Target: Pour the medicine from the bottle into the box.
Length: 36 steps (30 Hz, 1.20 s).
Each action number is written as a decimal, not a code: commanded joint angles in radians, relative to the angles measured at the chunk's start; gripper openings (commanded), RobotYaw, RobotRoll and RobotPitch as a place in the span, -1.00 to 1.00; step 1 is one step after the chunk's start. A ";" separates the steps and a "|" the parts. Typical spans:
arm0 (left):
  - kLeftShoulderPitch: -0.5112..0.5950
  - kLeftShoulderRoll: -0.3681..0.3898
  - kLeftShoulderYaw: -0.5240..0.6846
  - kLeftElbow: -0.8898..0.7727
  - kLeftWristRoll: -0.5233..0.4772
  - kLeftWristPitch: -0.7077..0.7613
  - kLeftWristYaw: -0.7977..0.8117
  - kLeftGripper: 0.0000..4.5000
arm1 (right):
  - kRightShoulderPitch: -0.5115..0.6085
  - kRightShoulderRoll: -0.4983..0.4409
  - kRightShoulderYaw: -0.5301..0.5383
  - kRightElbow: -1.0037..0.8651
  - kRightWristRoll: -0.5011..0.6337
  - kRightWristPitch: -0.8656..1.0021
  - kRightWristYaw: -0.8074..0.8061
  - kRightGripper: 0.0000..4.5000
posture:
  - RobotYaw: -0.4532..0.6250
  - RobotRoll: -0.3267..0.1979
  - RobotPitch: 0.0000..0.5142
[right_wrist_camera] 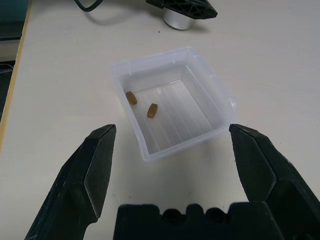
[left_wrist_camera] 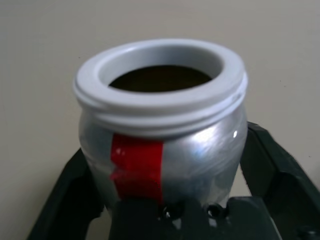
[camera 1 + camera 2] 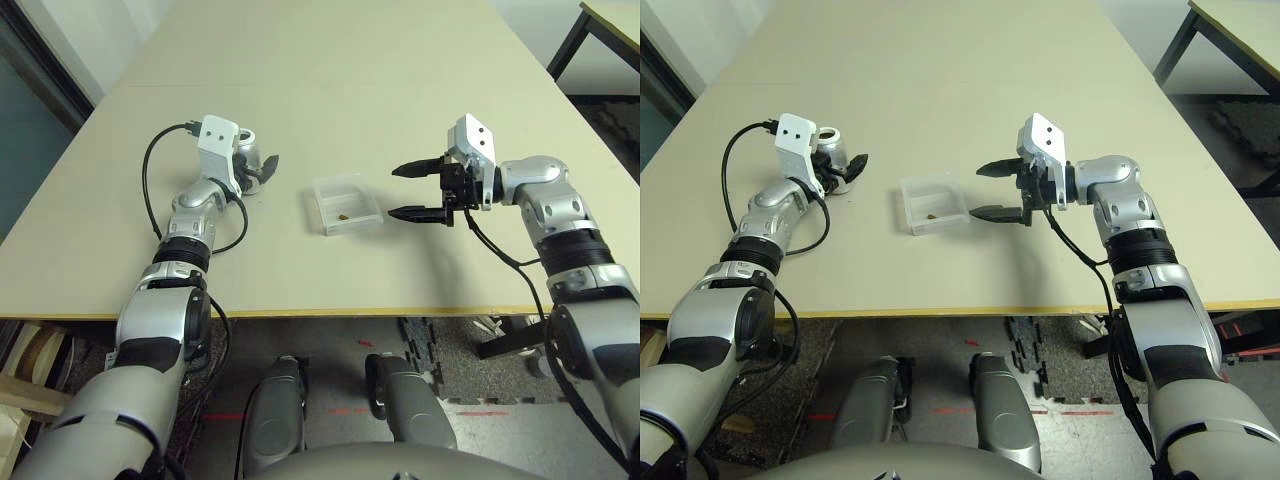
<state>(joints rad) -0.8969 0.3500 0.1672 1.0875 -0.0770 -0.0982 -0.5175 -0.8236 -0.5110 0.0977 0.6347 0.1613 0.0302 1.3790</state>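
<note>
The silvery bottle (image 2: 165, 150), with a white rim and a red strip on its side, stands upright and uncapped on the table at the left (image 3: 247, 150). My left gripper (image 3: 257, 166) is open around the bottle, one black finger on each side. The clear box (image 3: 345, 190) lies mid-table with two small brownish-yellow medicine pieces (image 1: 131, 97) (image 1: 152, 110) on its ridged bottom. My right gripper (image 3: 393, 192) hovers open just right of the box, its fingers pointing at the box and apart from it.
The beige table (image 3: 330, 70) stretches far back, and its front edge runs close below the box. A black cable (image 3: 150, 170) loops off my left wrist. A dark table leg (image 3: 570, 40) stands at the far right, off the table.
</note>
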 commanded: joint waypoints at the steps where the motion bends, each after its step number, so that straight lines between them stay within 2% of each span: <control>1: 0.023 0.005 0.001 -0.009 -0.011 0.011 -0.007 0.99 | -0.012 0.000 0.010 0.010 -0.007 -0.011 0.002 1.00 | -0.25 0.25 -0.47; 12: 0.104 0.011 0.016 -0.142 -0.038 0.046 -0.023 0.99 | -0.011 0.007 0.013 0.019 -0.010 -0.018 0.001 1.00 | -0.23 0.25 -0.45; 32: 0.384 0.026 0.032 -0.658 -0.117 0.274 0.012 0.99 | -0.037 0.030 0.017 0.099 -0.021 -0.068 0.003 1.00 | -0.16 0.25 -0.44; 36: 0.494 0.048 0.047 -0.836 -0.155 0.366 0.008 0.99 | -0.042 0.032 0.017 0.111 -0.022 -0.076 0.003 1.00 | -0.16 0.25 -0.45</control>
<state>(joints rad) -0.4451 0.3786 0.2000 0.3190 -0.2070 0.2200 -0.5056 -0.8591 -0.4793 0.1054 0.7288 0.1504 -0.0329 1.3791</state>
